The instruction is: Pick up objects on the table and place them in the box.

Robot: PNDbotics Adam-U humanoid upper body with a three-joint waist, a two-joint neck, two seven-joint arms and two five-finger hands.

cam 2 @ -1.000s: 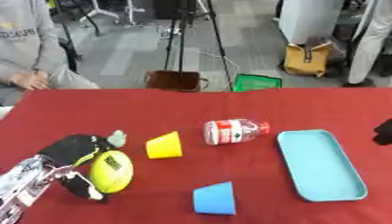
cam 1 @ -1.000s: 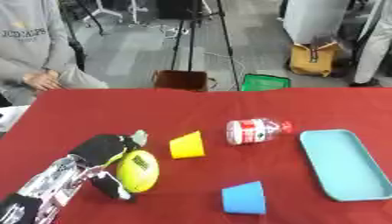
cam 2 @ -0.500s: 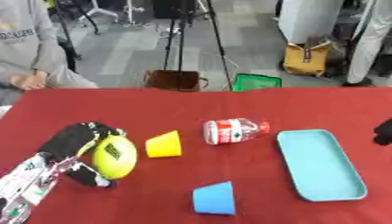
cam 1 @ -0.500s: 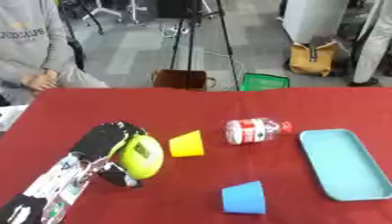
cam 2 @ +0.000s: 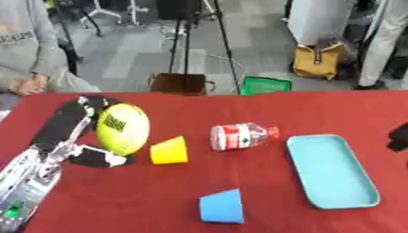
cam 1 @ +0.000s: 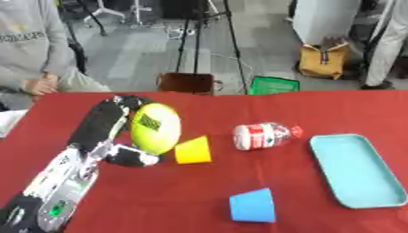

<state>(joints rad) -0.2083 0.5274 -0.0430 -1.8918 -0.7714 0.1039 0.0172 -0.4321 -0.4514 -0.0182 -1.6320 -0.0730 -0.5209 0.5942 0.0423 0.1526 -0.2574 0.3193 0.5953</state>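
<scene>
My left hand (cam 1: 108,125) is shut on a yellow-green round ball (cam 1: 155,128) with a dark label, held above the red table (cam 1: 199,200) at its left side. Just right of the ball a yellow cup (cam 1: 193,150) lies on its side. A clear plastic bottle (cam 1: 263,135) with a red label and red cap lies in the middle. A blue cup (cam 1: 252,205) lies near the front. The shallow teal box (cam 1: 356,169) sits at the right. A dark part of my right hand (cam 2: 398,137) shows at the right edge of the right eye view.
A person in a grey sweatshirt (cam 1: 32,50) sits beyond the table's far left corner. Behind the table stand a tripod (cam 1: 199,41), a brown bag (cam 1: 186,83), a green basket (cam 1: 273,85) and a yellow backpack (cam 1: 325,61).
My left hand has lifted the yellow-green ball up and away from me, toward the table's middle left. The cups, bottle and box lie where they were.
</scene>
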